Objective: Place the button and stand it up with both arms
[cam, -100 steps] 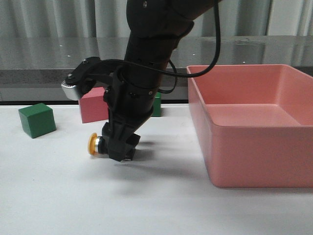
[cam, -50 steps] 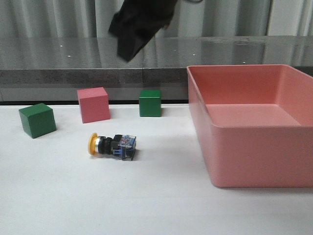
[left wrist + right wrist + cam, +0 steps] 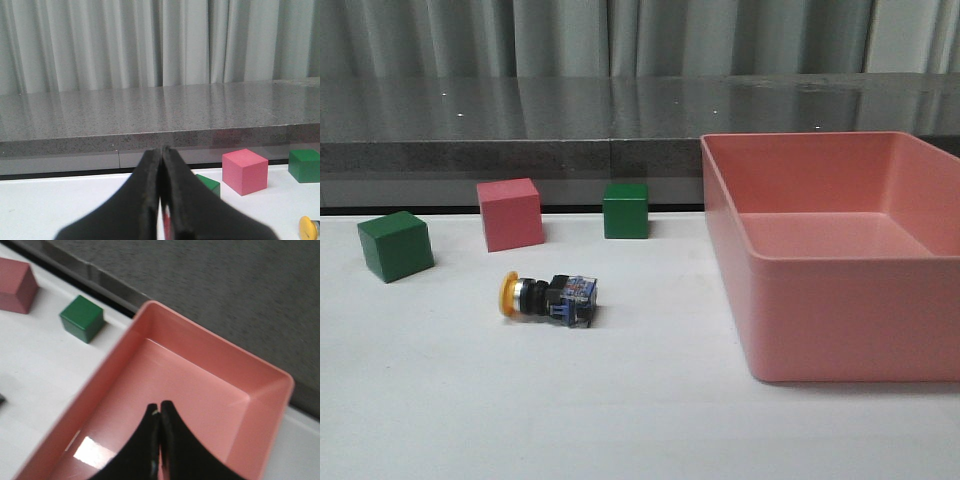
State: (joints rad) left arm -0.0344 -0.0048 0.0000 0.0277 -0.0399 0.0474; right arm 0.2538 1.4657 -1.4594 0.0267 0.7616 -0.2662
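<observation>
The button (image 3: 548, 297) lies on its side on the white table, its yellow cap to the left and its clear-blue base to the right. No arm shows in the front view. The edge of its yellow cap (image 3: 310, 227) shows in the left wrist view. My left gripper (image 3: 161, 150) is shut and empty, low over the table, short of the cubes. My right gripper (image 3: 160, 407) is shut and empty, high over the pink bin (image 3: 200, 390).
A pink cube (image 3: 510, 213) stands behind the button, with one green cube (image 3: 395, 245) to the left and another green cube (image 3: 625, 210) further back. The large pink bin (image 3: 840, 330) fills the right side. A grey ledge and curtains stand behind the table.
Earlier an arm held the button low on the table. It let go and rose out of the front view. The button stays on its side.
</observation>
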